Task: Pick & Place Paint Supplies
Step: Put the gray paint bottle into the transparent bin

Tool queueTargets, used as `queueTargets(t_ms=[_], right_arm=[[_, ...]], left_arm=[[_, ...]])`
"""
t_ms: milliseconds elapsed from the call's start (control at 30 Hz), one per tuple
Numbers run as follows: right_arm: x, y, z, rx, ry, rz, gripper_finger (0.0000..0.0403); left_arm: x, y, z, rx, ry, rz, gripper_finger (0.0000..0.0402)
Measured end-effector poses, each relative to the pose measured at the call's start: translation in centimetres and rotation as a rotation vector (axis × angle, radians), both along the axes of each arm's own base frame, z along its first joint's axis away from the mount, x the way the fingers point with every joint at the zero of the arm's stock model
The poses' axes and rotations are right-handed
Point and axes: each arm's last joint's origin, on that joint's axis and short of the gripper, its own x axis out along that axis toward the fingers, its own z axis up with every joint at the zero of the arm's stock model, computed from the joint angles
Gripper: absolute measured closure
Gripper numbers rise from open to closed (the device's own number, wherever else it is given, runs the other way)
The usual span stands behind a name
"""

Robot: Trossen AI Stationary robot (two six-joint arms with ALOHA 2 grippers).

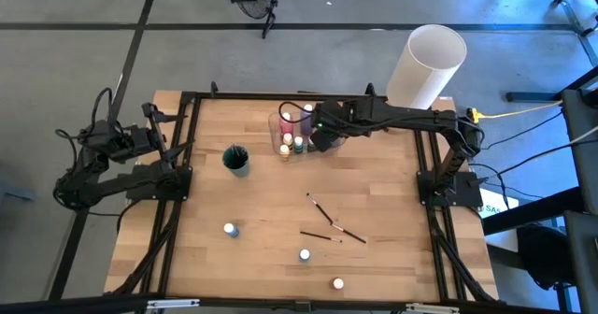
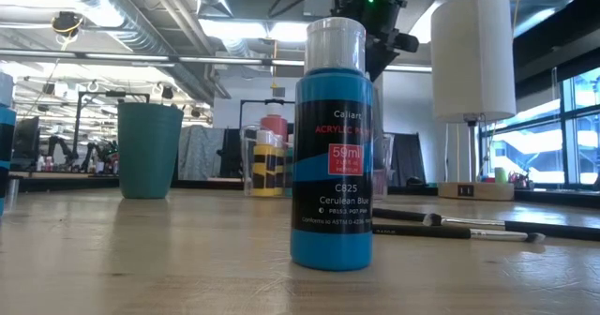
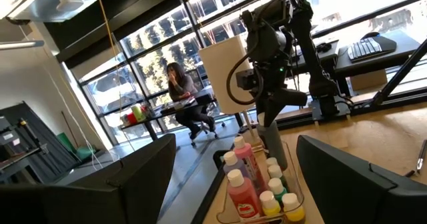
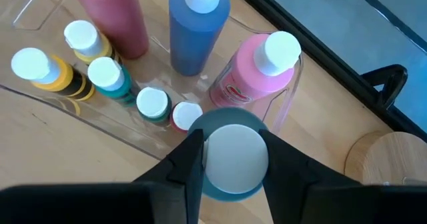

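Blue bottle (image 2: 332,146) stands closest on the table (image 1: 252,258), three brushes (image 1: 327,222) lying behind it.
Right end effector (image 4: 232,159) clamped on a grey bottle (image 4: 231,154) above the clear bin (image 1: 280,132) with pink, blue, red and small yellow and green bottles. Left end effector (image 1: 171,138) waits at the table's left edge, fingers apart. Teal cup (image 1: 236,159) beside the bin.
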Motion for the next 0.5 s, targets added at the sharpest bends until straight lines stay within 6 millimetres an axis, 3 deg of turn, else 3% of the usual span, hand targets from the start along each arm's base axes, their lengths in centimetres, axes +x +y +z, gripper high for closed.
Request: queueTargets(t_ms=[500], right_arm=[[-0.51,-0.15,-0.15,0.007,0.053,-0.005,0.0284]], left_arm=[[0.00,0.00,0.00,0.000,0.000,0.000,0.0093]])
